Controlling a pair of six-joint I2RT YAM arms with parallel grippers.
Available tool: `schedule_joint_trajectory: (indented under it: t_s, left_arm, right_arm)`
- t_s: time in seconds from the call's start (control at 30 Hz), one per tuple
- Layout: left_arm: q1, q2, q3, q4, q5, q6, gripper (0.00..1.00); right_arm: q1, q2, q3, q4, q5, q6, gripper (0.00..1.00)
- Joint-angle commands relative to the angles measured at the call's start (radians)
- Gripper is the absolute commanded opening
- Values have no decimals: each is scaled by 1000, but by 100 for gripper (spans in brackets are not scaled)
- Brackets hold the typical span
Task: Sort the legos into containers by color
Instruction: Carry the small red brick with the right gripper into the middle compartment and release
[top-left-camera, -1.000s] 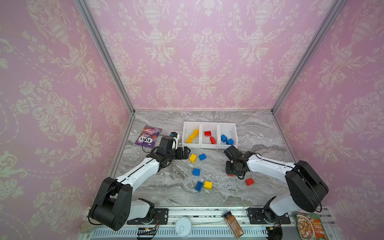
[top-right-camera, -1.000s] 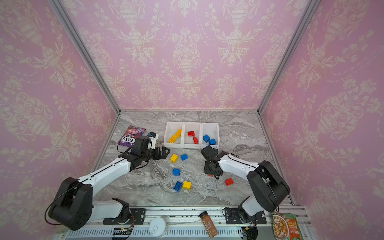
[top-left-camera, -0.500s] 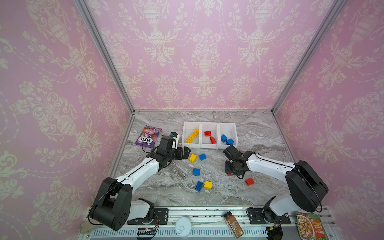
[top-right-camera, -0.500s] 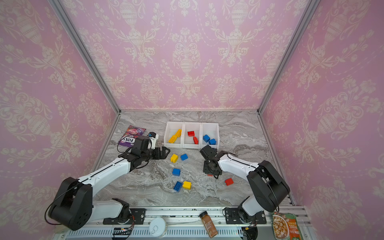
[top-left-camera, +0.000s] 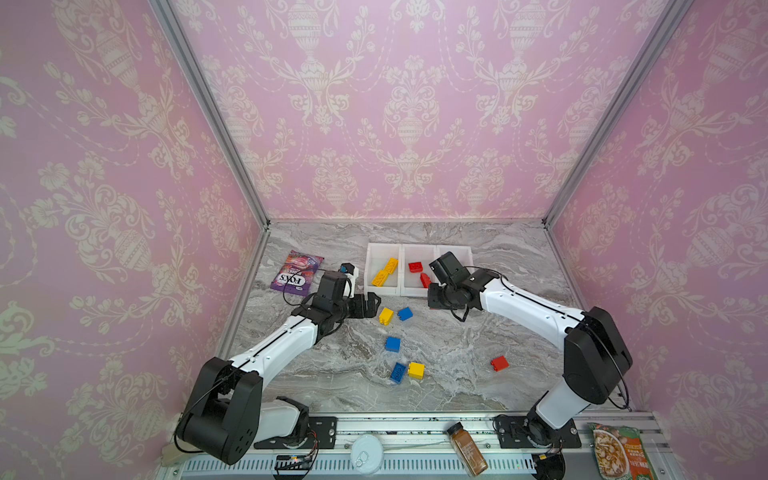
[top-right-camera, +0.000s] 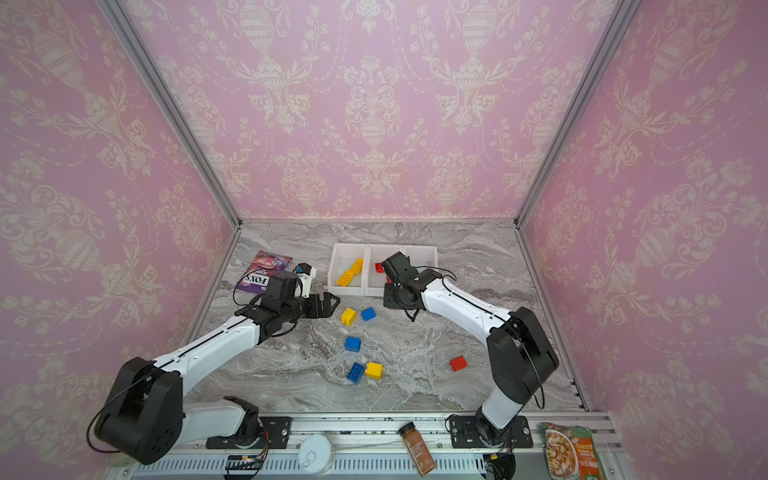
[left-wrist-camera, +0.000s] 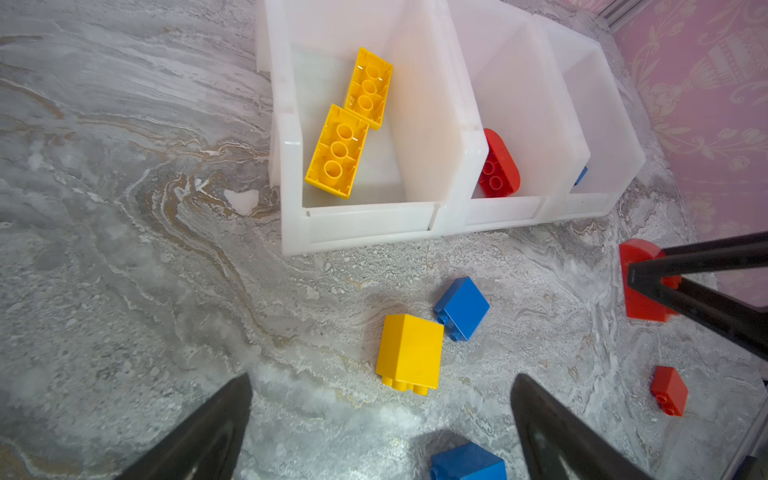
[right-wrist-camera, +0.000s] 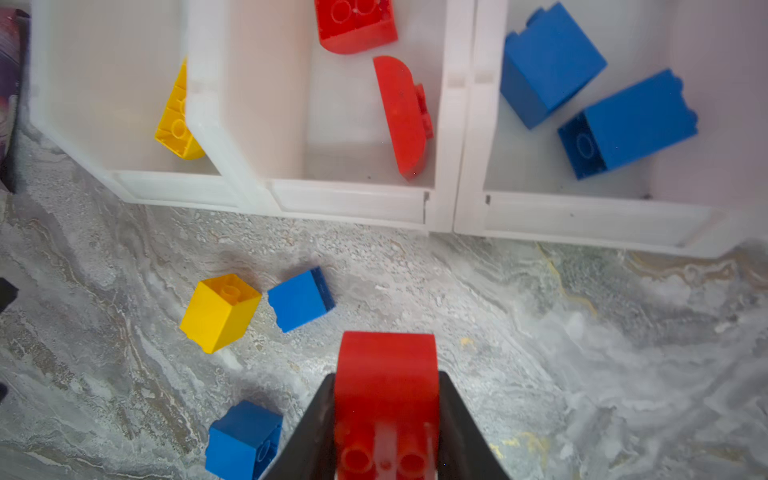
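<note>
1. Hazard, left: the left claw (top-left-camera: 376, 303), spread wide and empty, hangs low just beside a loose yellow brick (left-wrist-camera: 409, 353). A blue brick (left-wrist-camera: 461, 307) sits hard against it, perhaps touching. Likely fault: the jaws catch both, or shove the pair across the table (top-left-camera: 457, 386).
2. Hazard, right: the right claw (right-wrist-camera: 386, 376) pinches a round-topped red brick (right-wrist-camera: 386, 353) above the table, just short of the middle bin (top-left-camera: 417, 249). Likely faults: let go too soon, it drops before the front wall; carried sideways, it lands among the wrong colour.
3. Hazard, both: the two claws work near each other in front of the bins (right-wrist-camera: 353, 203). A knock could jar the red brick loose.
4. Bag (top-left-camera: 296, 272): one, far left, no part of the sort.
5. Bins: three, joined in a row.
6. Yellow: four. Two oblongs (left-wrist-camera: 368, 87) (left-wrist-camera: 336, 151) in the left bin (top-left-camera: 383, 249). Two loose: the one by the left claw, and a front yellow (top-left-camera: 416, 370).
7. Red: four. Two binned reds (right-wrist-camera: 355, 25) (right-wrist-camera: 405, 116) in the middle bin, one in the right claw, one loose red (top-left-camera: 499, 363) at right.
8. Blue: five. Two binned blues (right-wrist-camera: 548, 62) (right-wrist-camera: 627, 124) in the right bin (top-left-camera: 462, 251). Three loose: the one by the yellow brick, a mid blue (top-left-camera: 392, 344), and a front blue (top-left-camera: 398, 372) touching the front yellow.
9. Rail (top-left-camera: 415, 424): one can (top-left-camera: 365, 455), one jar (top-left-camera: 467, 453), one packet (top-left-camera: 615, 451).
</note>
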Motion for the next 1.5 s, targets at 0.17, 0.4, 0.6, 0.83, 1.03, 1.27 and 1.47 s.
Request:
schedule_joint_trajectory:
  t_s: [0.17,0.4,0.6,0.83,1.03,1.27,1.47]
  left_arm:
    - [9,-39,-13,15,24,-26,99]
    - [7,-60,-22,10,24,-37,99]
    - [7,-60,-24,4,21,-36,99]
    - [2,-43,-18,8,24,-42,99]
    - [-5,-44,-10,-12,17,-34,99]
    - [-15,-40,8,-40,6,-18,99]
    - [-34,-21,28,-62,-1,-6,99]
  right_arm:
    - [0,197,273,-42,34,-134,31]
    - [-34,342,422,-60,33,-162,31]
    - [-60,415,473,-56,19,-176,32]
    - [-72,474,500,-53,3,-175,32]
    - [-75,480,494,-46,-16,-172,46]
    - [-75,444,476,-45,-16,-176,53]
    - [-73,381,430,-36,-31,-173,54]
